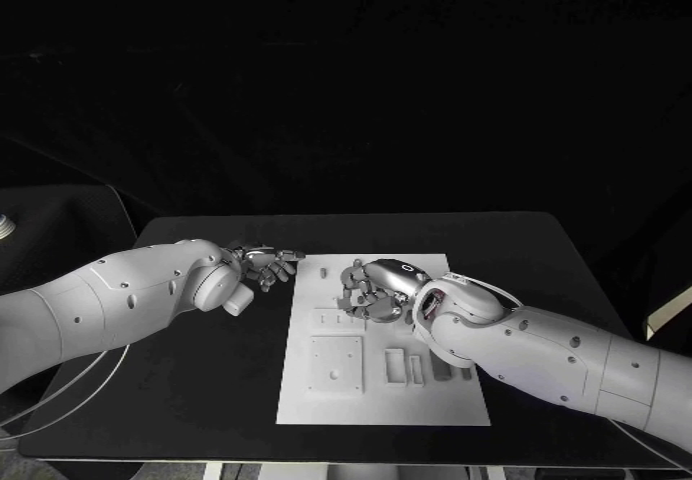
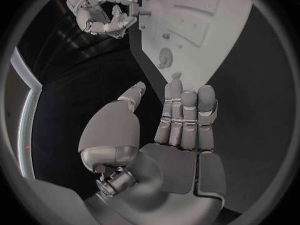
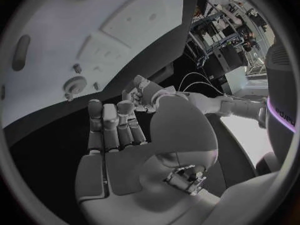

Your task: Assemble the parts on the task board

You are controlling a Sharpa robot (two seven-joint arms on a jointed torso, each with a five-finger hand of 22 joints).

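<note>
Board (image 1: 378, 395): white plate, lying flat at the middle of the black surface (image 1: 202, 380). Long sides ran away from the robot. Its face carried shallow recesses and raised outlines.

Parts: two hollow rectangular frames and two cylinders lay in a row on the board's near half, beside a square recessed panel (image 1: 336, 364). A narrow piece (image 1: 355, 272) stood near the board's far edge. A small round gear-like piece (image 3: 75, 84) sat on the board in the right wrist view; the same sort of round piece (image 2: 165, 56) appeared in the left wrist view. Colour of the parts could not be told.

Left hand (image 1: 264, 267): off the board, just beside its far left corner, above the surface. Fingers (image 2: 187, 116) were straight and held close together, thumb set apart, palm bare. It held nothing and touched no part.

Right hand (image 1: 376, 292): over the board's far half, near the narrow piece. In the left wrist view its fingers (image 2: 100, 10) were curled inward with tips drawn toward the thumb. In the right wrist view the palm was bare and the fingers lay together. Whether anything was pinched at the tips could not be told.
</note>
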